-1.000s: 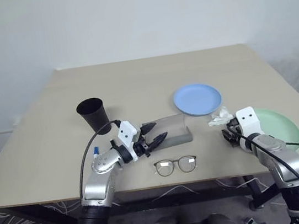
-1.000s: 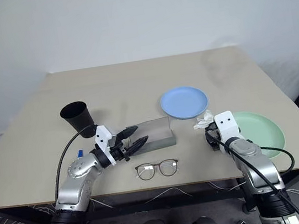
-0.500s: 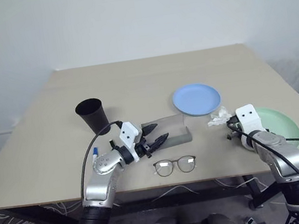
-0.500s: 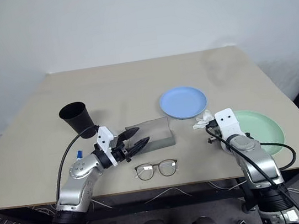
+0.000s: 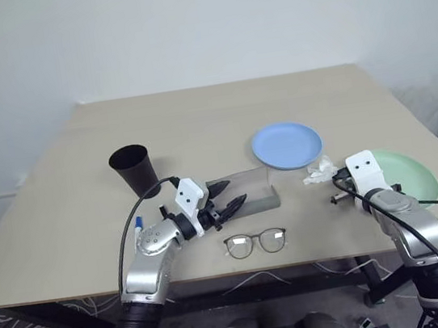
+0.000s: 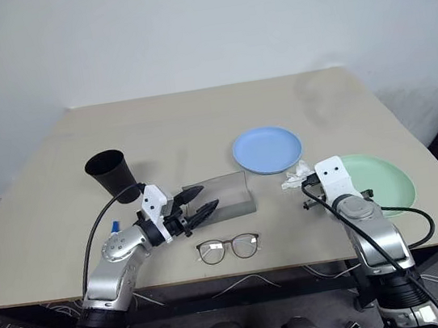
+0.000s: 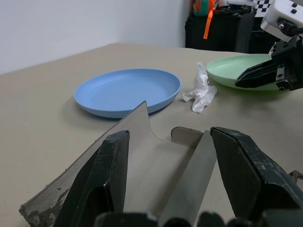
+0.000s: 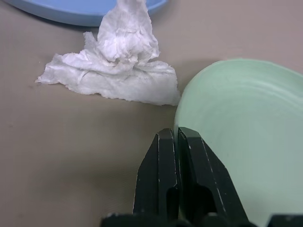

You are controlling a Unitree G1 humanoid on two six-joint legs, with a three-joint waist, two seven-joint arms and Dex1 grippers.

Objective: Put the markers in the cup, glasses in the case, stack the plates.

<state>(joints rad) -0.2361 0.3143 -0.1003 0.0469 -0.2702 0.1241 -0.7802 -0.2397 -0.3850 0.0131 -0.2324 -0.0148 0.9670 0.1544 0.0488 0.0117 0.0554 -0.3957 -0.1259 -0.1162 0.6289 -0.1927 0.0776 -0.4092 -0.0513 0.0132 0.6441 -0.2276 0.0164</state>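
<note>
Spreading across the matte beige tabletop [image 5: 197, 126] are a shallow round light-blue plate [image 5: 286, 145] and, well apart to its right, a smooth mint-green plate [image 5: 410, 174] whose near rim the right claw [image 8: 178, 142] has pinched with fingers pressed together, likely to carry it over for stacking. The left claw [image 7: 168, 156] stands parted around the opaque lid of the grey box-shaped case [image 5: 251, 190], seemingly propping it open for the thin wire-framed glasses [image 5: 256, 242] lying just before it. The tapered black plastic cup [image 5: 134, 168] stands upright, a blue-capped white marker [image 5: 138, 223] near it and crumpled white tissue [image 5: 318, 172] between the plates.
</note>
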